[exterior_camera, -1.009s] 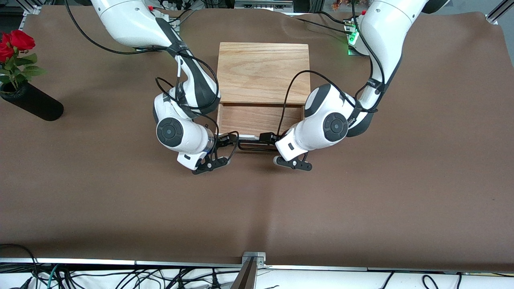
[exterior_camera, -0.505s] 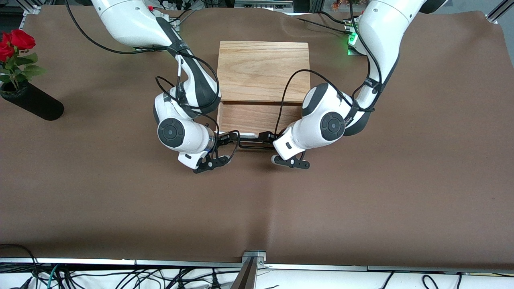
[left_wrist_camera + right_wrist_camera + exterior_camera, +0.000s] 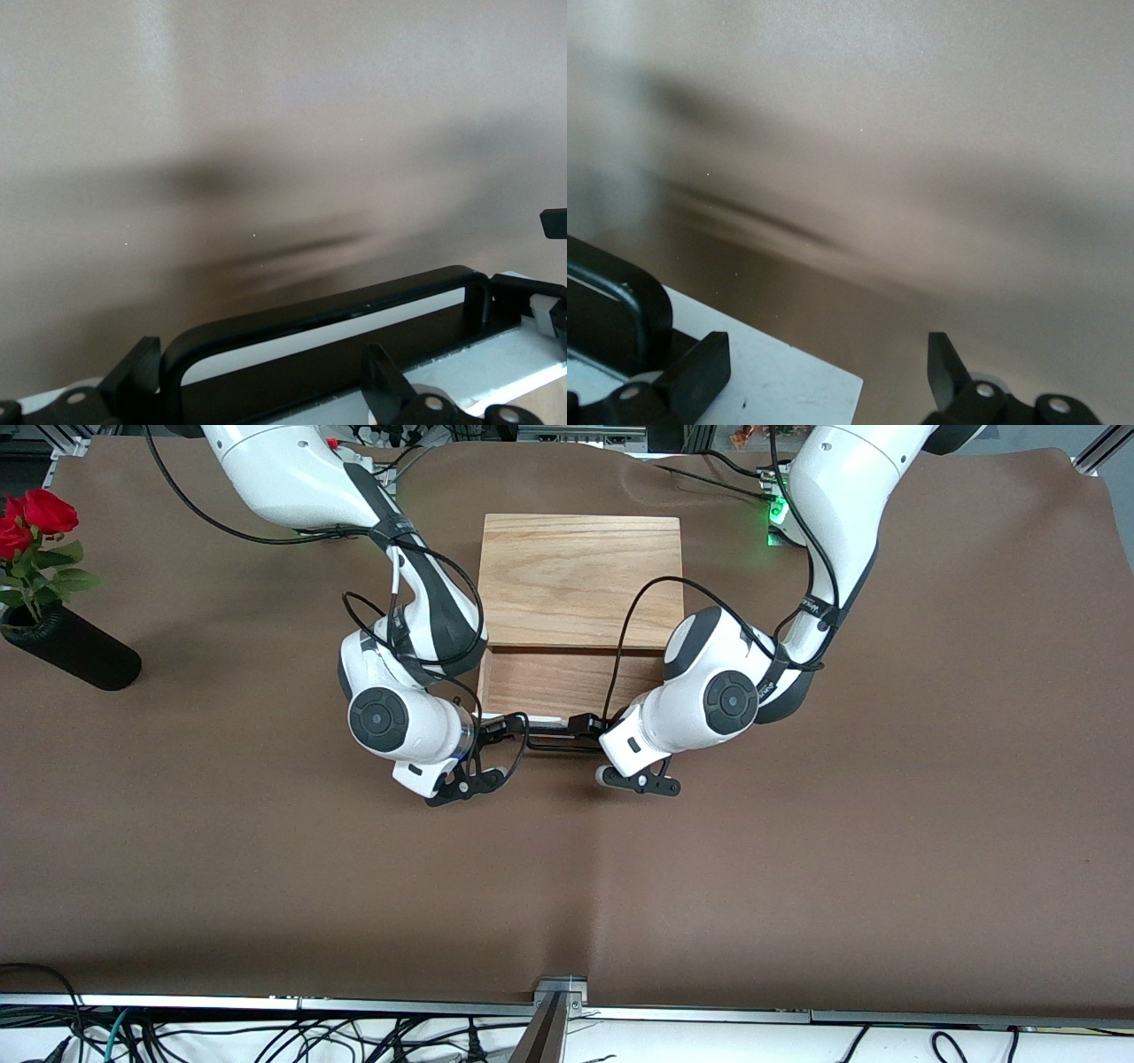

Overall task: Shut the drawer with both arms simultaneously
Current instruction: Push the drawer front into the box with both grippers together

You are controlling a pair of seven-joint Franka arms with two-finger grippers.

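The light oak box [image 3: 580,580] stands mid-table, and its drawer [image 3: 567,682] is partly pulled out toward the front camera. The white front panel [image 3: 788,376] carries a black wire handle [image 3: 554,747]. My right gripper [image 3: 498,728] is open against the panel's end toward the right arm; in the right wrist view [image 3: 824,367] its fingers straddle the panel's corner. My left gripper [image 3: 586,726] is open at the handle's other end; in the left wrist view [image 3: 260,381] its fingers straddle the handle [image 3: 337,310].
A black vase [image 3: 75,657] holding red roses [image 3: 31,518] lies at the right arm's end of the table. A device with a green light [image 3: 778,514] sits by the left arm's base. Brown cloth covers the table.
The drawer is still out about as far as before. Both grippers have stayed at its front panel, almost unmoved.
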